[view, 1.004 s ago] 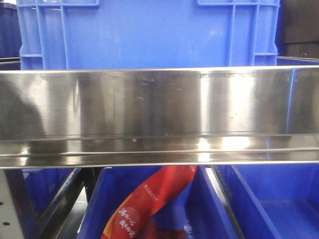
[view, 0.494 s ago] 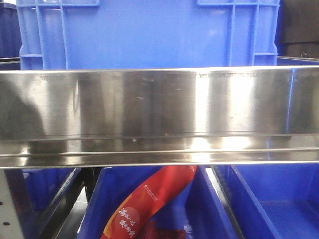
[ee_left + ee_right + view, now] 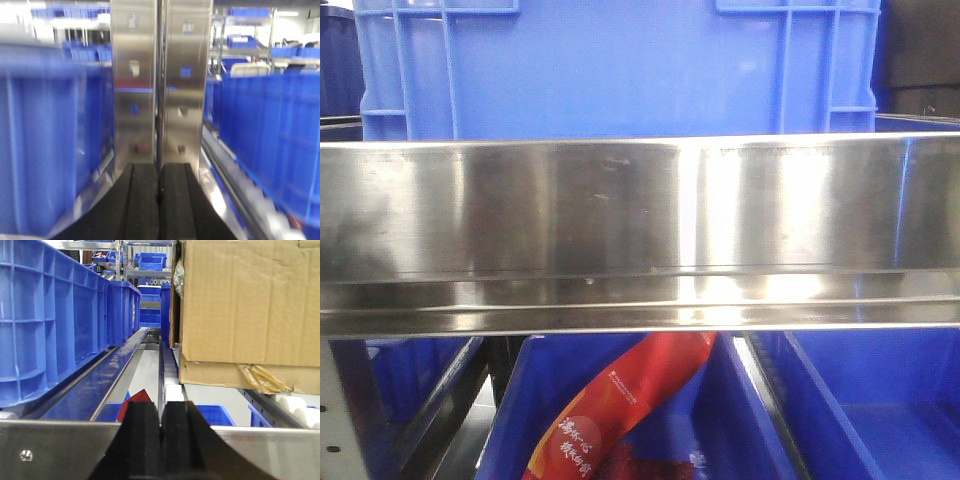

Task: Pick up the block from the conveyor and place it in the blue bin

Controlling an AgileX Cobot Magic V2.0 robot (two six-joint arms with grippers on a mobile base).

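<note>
No block showing in any view, and the conveyor's grey woven surface isn't showing either. A blue bin [image 3: 620, 65] is sitting behind a stainless steel rail [image 3: 640, 235] that's spanning the whole front view. Below the rail, another blue bin [image 3: 740, 420] is holding a red package [image 3: 620, 405] with white print; a further one is sitting just right of it.

Left gripper [image 3: 159, 200]: black pads are pressing together, nothing between them. It's pointing at a vertical steel post [image 3: 159, 80], with blurred blue bins on both sides.

Right gripper [image 3: 161, 440]: pads are together too, nothing clamped. It's sitting level just over a steel edge [image 3: 55, 447], looking down a long aisle. Blue crates [image 3: 55, 315] are lining the left side, and a cardboard box [image 3: 250, 305] is resting on white rollers [image 3: 295, 407] on the right. A red corner is peeking out just left of the pads.
</note>
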